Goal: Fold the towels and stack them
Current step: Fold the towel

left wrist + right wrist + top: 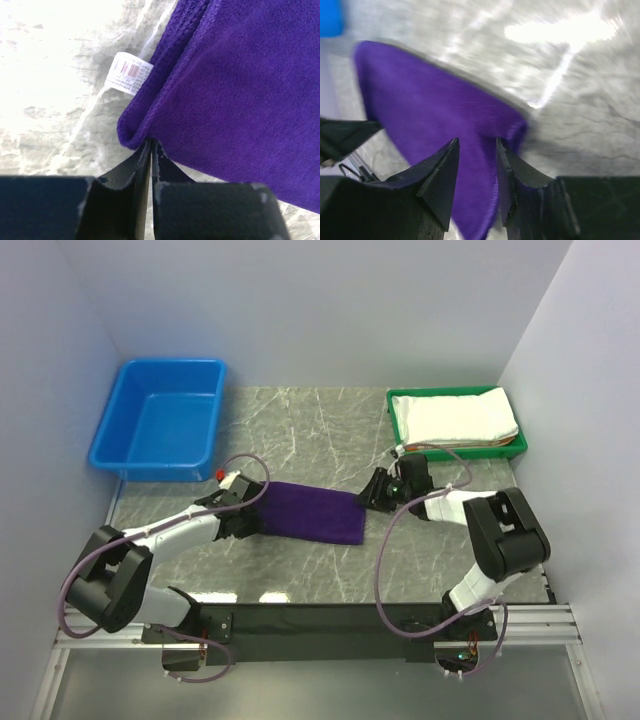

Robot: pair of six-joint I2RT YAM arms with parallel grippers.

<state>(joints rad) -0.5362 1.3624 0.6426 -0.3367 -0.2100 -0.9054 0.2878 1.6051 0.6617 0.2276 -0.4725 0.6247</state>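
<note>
The dark purple towel (305, 512) lies as a folded strip on the marble table, between my two grippers. My left gripper (250, 502) is at its left end. In the left wrist view the jaws (151, 142) are pressed together on the towel's hemmed corner (235, 95), beside its white label (127, 73). My right gripper (372, 495) is at the towel's right end. In the right wrist view it (476, 141) is open, with the purple cloth (430, 105) between the fingers. The white towel (455, 415) lies folded in the green tray, with a thin orange edge (480, 447) under it.
The green tray (395, 415) stands at the back right against the wall. An empty blue bin (160, 420) stands at the back left. Grey walls close in the table on three sides. The black base rail (330, 620) runs along the near edge.
</note>
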